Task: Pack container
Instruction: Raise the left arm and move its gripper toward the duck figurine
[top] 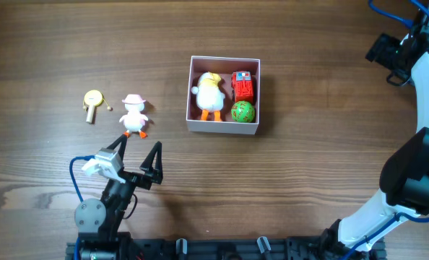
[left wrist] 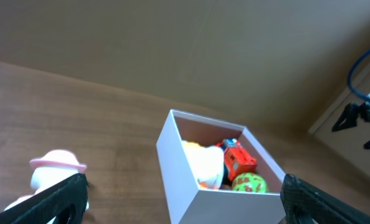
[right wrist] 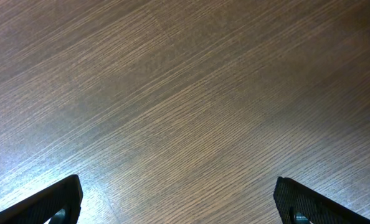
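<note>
The white square container [top: 224,127] sits mid-table with a pink inside. It holds a white-and-yellow duck toy [top: 211,92], a red block toy [top: 243,85] and a green ball [top: 243,111]. It also shows in the left wrist view [left wrist: 191,168]. A small white duck with a pink hat [top: 134,114] stands left of the container, seen too in the left wrist view [left wrist: 51,171]. My left gripper [top: 137,149] is open and empty just in front of this duck. My right gripper [right wrist: 179,202] is open over bare wood, at the far right edge of the table.
A small yellow round toy with a handle [top: 92,102] lies at the far left. The right arm [top: 417,108] reaches along the right side of the table. Blue cables hang at the top right corner.
</note>
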Tool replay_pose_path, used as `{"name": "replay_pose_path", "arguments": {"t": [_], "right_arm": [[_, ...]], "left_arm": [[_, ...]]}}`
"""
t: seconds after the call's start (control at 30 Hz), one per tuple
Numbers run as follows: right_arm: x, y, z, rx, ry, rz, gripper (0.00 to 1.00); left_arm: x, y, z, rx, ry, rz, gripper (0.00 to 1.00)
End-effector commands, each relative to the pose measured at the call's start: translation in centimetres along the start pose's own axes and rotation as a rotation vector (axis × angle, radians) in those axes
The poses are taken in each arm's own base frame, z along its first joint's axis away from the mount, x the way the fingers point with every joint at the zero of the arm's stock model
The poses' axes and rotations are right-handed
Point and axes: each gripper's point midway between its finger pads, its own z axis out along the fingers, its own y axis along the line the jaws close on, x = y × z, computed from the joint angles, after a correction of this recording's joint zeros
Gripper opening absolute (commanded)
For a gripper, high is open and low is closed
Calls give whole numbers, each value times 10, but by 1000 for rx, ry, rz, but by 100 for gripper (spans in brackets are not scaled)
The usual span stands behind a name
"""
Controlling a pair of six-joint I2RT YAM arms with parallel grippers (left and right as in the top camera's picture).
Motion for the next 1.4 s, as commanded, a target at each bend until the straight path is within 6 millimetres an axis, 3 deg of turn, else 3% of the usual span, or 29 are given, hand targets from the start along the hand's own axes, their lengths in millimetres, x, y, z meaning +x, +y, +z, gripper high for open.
{"name": "replay_pose_path", "arguments": {"t": [0.0, 0.37, 0.7, 0.8, 0.97, 1.13, 1.27, 1.37], "right_arm": [[-1, -3, 1, 16, -6, 11, 100], [-1, -3, 1, 16, -6, 11, 100], [-1, -3, 1, 16, -6, 11, 100], [-1, -3, 1, 16, -6, 11, 100], [-1, -3, 1, 16, -6, 11, 100], [-1, -3, 1, 16, -6, 11, 100], [-1, -3, 1, 16, -6, 11, 100], [-1, -3, 1, 16, -6, 11, 100]], "left_arm": [[-16, -10, -3, 23, -18, -17, 100], [-83, -25, -3, -67, 55, 254, 100], [-186, -50, 46, -90, 219, 378, 100], [-207, -38, 58, -183, 316, 379, 100], [-206, -33, 72, -195, 510, 307, 100], [-172, -15, 87, -207, 653, 255, 100], [-176, -12, 104, -201, 620, 262, 100], [-184, 9, 112, -335, 570, 178, 100]]}}
